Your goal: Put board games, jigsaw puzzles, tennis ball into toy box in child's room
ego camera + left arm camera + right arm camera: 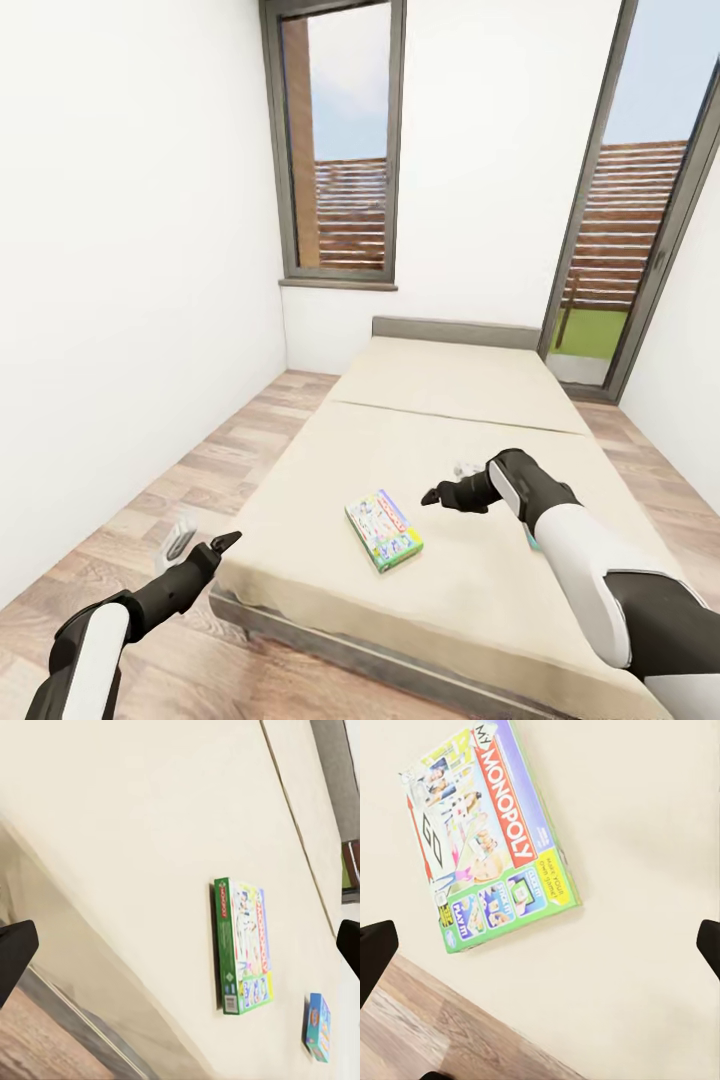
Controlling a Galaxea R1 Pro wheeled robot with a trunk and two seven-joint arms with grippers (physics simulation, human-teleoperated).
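Observation:
A board game with a green edge and "MY MONOPOLY" print lies flat on the beige bed, near its foot end. The right wrist view looks straight down on this board game. My right gripper hovers open just right of it, above the mattress. A second board game, blue-edged, lies further along the bed; in the head view my right forearm covers all but a teal sliver of it. My left gripper is open beside the bed's near left corner, above the floor. The table and toy box are out of view.
The child's room has white walls and a wood-plank floor running down the bed's left side. A tall grey-framed window and a glass door stand behind the bed. A small pale grey part of my wrist shows by my left gripper.

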